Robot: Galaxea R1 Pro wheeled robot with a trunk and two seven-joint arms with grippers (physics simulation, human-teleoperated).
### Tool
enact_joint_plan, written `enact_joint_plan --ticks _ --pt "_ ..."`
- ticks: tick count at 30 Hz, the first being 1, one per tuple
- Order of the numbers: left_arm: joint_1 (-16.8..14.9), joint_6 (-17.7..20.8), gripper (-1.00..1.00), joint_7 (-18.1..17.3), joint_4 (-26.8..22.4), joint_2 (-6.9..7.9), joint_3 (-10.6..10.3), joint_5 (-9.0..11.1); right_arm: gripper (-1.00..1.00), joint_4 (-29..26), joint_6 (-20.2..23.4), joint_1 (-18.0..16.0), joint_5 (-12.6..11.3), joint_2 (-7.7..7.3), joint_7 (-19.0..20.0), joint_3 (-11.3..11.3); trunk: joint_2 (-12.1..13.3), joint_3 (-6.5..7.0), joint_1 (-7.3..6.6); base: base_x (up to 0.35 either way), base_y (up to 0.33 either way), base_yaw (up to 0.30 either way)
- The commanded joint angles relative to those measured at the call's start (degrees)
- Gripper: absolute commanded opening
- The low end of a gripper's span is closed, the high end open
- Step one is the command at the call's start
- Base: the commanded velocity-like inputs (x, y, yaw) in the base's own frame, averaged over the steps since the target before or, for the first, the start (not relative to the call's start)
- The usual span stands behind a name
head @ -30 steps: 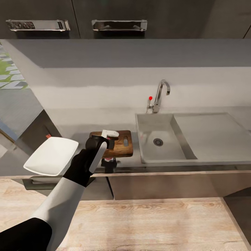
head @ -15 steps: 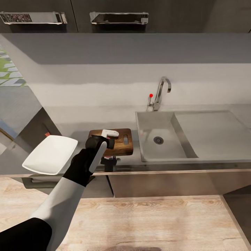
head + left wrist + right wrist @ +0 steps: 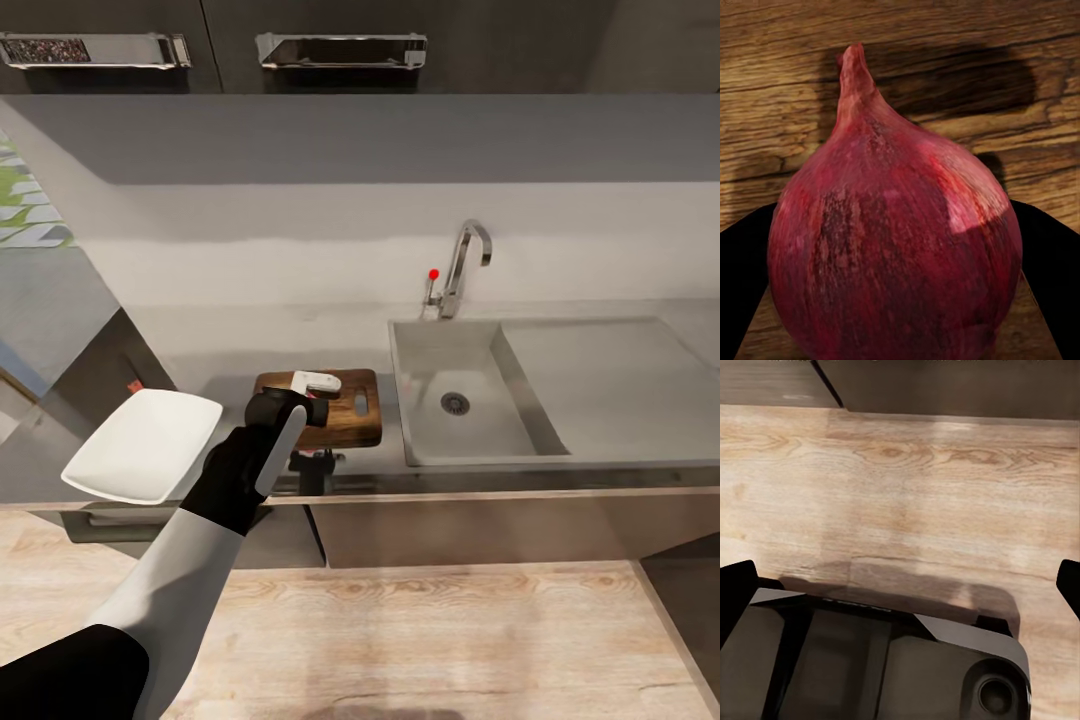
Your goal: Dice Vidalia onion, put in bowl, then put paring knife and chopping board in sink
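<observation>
Left wrist view shows our left gripper point(image 3: 896, 300) clamped on the red onion point(image 3: 896, 247), just above the chopping board point(image 3: 787, 90); in the head view, board point(image 3: 350, 425) sits centre-frame on the table point(image 3: 600, 380), bowl point(image 3: 145, 445) at left; right gripper point(image 3: 900, 592) spread wide over floor point(image 3: 907, 487)

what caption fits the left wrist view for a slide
Left gripper holds a red-skinned onion between its dark fingers above the wooden chopping board.

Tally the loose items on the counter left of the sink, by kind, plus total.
Onion: 1, between the left end effector's fingers, over the board
Chopping board: 1
Bowl: 1, white, overhanging the countertop's front edge
Total: 3
</observation>
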Motion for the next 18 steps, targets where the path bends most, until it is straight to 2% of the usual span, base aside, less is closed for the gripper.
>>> enact_joint_plan --ticks 1,18 --pt "-0.03 0.15 -1.00 0.55 0.63 0.03 -0.06 0.46 1.00 -0.08 -0.11 0.02 0.60 0.03 0.10 -0.14 -0.07 -0.09 0.06 0.062 0.000 0.000" --pt "-0.03 0.15 -1.00 0.55 0.45 0.08 -0.06 0.46 1.00 -0.08 -0.07 0.02 0.52 0.11 0.10 -0.14 -0.07 -0.11 0.06 0.005 0.000 0.000"
